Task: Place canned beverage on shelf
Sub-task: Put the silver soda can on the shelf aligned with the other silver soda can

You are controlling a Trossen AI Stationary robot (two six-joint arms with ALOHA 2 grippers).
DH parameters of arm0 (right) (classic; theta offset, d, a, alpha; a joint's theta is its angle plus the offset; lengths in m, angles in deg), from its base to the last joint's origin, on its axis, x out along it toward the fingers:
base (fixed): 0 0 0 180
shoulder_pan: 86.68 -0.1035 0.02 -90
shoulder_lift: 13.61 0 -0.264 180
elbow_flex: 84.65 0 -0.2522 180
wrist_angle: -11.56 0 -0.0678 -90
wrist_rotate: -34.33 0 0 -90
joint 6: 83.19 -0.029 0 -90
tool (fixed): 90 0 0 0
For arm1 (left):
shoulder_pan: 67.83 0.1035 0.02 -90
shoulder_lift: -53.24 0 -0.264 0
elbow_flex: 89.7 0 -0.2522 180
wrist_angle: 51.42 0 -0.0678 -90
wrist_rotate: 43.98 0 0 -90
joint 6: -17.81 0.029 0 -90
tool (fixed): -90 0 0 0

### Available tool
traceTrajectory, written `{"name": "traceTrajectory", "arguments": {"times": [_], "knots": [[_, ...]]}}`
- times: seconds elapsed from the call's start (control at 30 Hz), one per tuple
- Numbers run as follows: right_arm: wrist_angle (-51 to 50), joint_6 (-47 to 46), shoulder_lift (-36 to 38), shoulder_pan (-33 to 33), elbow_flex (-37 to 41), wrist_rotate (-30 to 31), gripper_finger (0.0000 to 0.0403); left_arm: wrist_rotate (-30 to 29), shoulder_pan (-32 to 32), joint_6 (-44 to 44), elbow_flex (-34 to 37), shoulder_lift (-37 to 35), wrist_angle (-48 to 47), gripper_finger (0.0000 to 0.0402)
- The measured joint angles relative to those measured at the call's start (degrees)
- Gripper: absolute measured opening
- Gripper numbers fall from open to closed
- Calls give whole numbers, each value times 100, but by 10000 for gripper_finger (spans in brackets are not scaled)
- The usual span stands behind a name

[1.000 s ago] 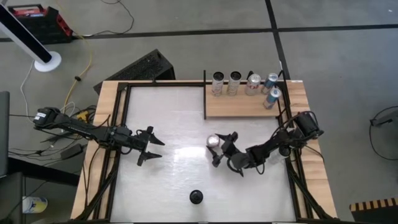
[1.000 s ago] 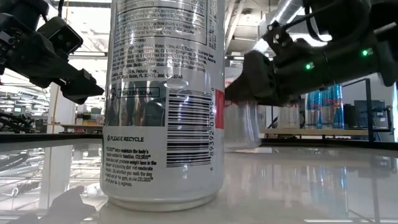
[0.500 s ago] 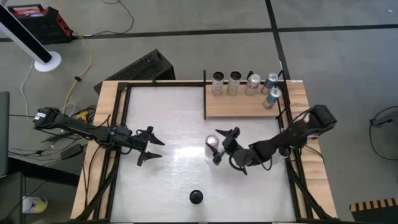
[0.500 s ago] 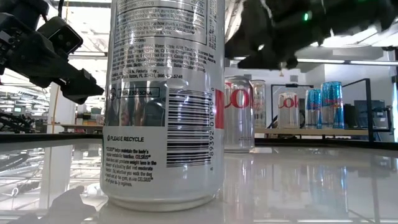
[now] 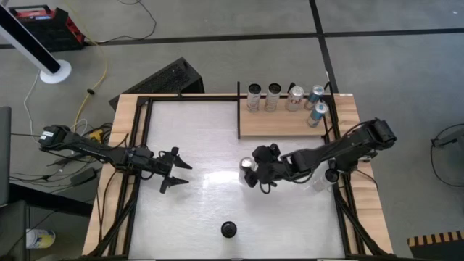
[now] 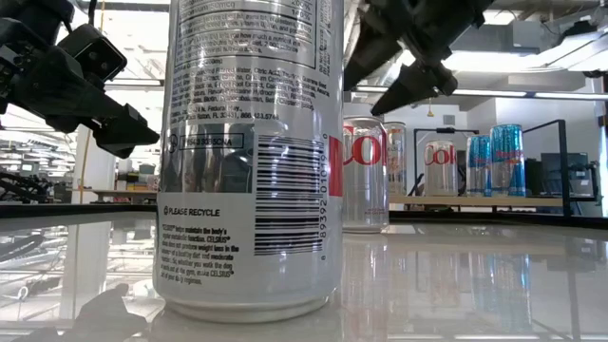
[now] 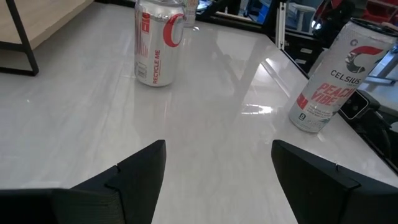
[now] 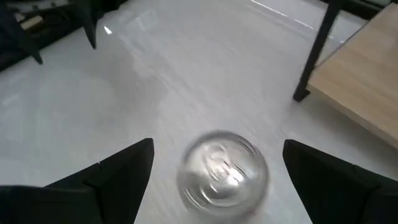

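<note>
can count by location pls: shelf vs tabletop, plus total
Cans on the shelf: 5
Cans on the tabletop: 3, a silver-and-red can under the open right gripper, a Celsius can near the front edge, and another can near the right edge
Total: 8 cans

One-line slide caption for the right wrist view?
Open right gripper poised above an upright silver can on the white tabletop, beside the shelf.

Robotics lab: concrete floor (image 5: 217,51), loose cables (image 5: 101,65), framed test table (image 5: 188,145).
</note>
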Motion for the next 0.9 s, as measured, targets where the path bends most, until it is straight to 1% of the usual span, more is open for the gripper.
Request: {"name": "traceTrajectory", "arguments": {"times": [0.07, 0.17, 0.23, 0.47, 0.73, 0.83, 0.9], "knots": [[-184, -150, -143, 65, -214, -9, 381, 6, 0, -2, 0, 0, -2, 277], [-745, -362, -353, 147, -429, -41, 381, 10, 0, -2, -1, 0, -40, 277], [-887, -372, -533, 180, -545, -45, 381, 8, 0, -2, 1, 1, -76, 277], [-996, -368, -840, 168, -764, -74, 381, 8, 0, 9, 1, 0, -111, 277], [-1108, -501, -878, 168, -772, -194, 380, 6, 0, 3, 0, -2, -101, 277], [-1144, -514, -878, 168, -773, -194, 372, 3, 0, 2, 1, -2, -98, 277], [-1139, -518, -878, 168, -773, -194, 357, 3, 0, 2, 0, -2, -103, 277]]}}
